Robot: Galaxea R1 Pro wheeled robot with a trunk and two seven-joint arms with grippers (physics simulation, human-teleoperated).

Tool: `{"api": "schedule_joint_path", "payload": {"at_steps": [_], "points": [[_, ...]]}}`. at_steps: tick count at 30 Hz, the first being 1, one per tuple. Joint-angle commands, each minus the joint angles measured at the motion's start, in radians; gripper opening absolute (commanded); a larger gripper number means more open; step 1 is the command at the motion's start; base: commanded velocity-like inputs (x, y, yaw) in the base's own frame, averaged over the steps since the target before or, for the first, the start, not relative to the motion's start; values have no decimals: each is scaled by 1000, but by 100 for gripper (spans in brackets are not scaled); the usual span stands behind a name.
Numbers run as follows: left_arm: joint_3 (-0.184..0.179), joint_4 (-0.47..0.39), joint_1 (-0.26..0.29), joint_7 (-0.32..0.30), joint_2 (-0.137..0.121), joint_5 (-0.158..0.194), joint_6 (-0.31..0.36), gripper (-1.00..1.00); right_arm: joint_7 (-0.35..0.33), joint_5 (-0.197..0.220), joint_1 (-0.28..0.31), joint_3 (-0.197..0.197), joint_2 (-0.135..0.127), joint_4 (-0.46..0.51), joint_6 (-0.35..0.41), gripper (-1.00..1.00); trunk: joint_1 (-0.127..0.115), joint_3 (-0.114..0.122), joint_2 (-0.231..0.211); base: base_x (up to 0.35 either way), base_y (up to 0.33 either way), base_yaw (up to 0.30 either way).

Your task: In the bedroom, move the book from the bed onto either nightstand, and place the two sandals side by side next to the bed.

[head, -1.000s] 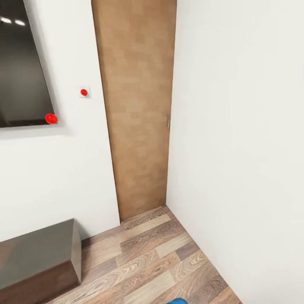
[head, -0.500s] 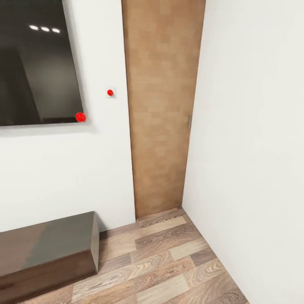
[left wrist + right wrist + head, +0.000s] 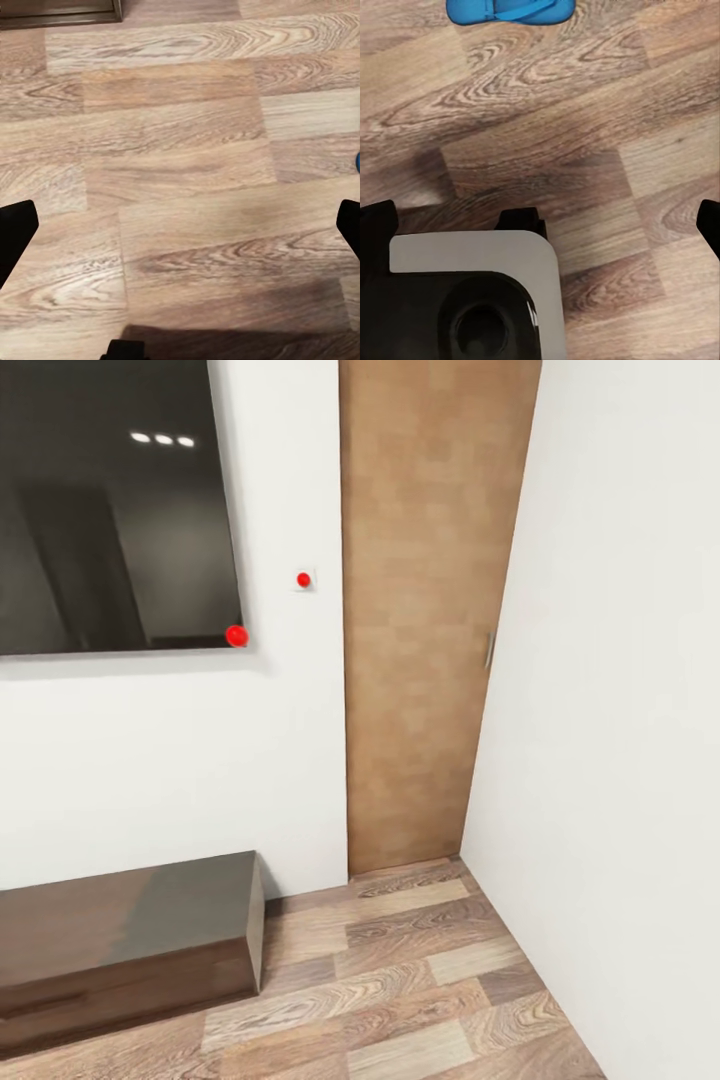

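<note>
Lying flat on the wood floor [image 3: 585, 112], a bright blue sandal [image 3: 508, 10]; both tools [image 3: 180, 232] [image 3: 540, 225] spread open.

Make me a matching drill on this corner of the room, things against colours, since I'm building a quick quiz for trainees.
Things:
1. sandal
2. sliding door
3. wall button
4. low cabinet

Colours:
a. red
b. dark glossy brown
c. bright blue
d. light tan wood

Pairs: 1-c, 2-d, 3-a, 4-b
</note>
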State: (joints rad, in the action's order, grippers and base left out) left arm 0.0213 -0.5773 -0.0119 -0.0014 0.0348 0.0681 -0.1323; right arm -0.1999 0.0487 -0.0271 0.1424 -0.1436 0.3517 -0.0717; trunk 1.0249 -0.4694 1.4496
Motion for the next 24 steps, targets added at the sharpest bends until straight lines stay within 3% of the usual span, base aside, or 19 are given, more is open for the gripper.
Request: {"api": "schedule_joint_path", "payload": {"at_steps": [1, 24], "points": [[1, -1, 0, 0, 1, 7, -1, 100, -8, 5, 0, 6, 0, 1, 0, 100, 0, -1, 0, 0, 0, 41], [0, -1, 0, 0, 3, 7, -1, 100, -9, 5, 0, 6, 0, 1, 0, 100, 0, -1, 0, 0, -118, 4]]}}
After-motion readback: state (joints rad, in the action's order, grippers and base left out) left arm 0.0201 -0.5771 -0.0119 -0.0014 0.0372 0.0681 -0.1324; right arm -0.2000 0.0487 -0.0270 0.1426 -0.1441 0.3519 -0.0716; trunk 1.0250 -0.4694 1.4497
